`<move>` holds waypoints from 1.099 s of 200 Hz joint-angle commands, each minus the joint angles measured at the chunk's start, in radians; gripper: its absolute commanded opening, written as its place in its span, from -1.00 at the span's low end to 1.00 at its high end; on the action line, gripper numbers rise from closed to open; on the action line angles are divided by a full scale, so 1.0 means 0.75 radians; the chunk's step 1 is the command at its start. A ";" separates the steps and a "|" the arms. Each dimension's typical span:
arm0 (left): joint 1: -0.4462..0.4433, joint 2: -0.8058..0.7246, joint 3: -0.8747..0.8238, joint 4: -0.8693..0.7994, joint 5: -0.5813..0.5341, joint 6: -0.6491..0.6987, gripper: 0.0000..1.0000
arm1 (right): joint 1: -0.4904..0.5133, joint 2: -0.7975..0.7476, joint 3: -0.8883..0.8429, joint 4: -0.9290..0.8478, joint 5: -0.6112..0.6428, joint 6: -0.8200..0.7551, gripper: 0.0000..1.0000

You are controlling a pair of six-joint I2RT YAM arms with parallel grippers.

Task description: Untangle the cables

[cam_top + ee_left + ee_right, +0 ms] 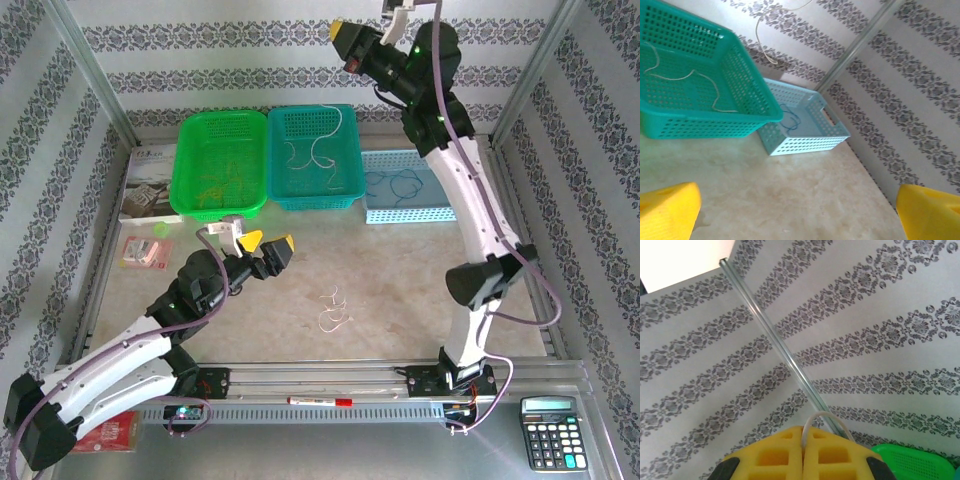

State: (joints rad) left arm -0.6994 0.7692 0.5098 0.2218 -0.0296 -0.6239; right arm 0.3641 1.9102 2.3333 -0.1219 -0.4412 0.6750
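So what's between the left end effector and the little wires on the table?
Nothing, just bare tabletop between the open left end effector and the loose wires. The top view shows it.

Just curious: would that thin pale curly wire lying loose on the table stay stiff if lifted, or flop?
Probably floppy: the thin pale curly wire lies in loose loops. Likely very light, being so thin. Its crossing loops might snag on themselves.

Green plastic basket (218, 208), teal plastic basket (315, 203) and pale-blue plastic tray (410, 216) are standing left to right; tangled thin white cables (335, 310) are lying before them.
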 commanded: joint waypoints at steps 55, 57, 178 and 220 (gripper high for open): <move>0.039 -0.007 0.104 -0.117 -0.086 0.044 0.99 | -0.063 0.423 0.227 0.020 -0.016 -0.015 -1.00; 0.040 -0.006 0.104 -0.118 -0.085 0.043 1.00 | -0.063 0.431 0.227 0.018 -0.017 -0.018 -1.00; 0.051 0.025 0.095 -0.111 0.005 -0.023 1.00 | -0.011 0.166 -0.162 -0.293 -0.092 -0.276 0.20; 0.052 0.046 0.069 -0.104 0.082 -0.073 1.00 | 0.083 -0.309 -0.852 -0.179 0.003 -0.367 0.21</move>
State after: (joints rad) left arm -0.6720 0.8009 0.5625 0.1410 -0.0212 -0.6415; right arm 0.3851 1.8526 1.9350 -0.3176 -0.4770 0.4660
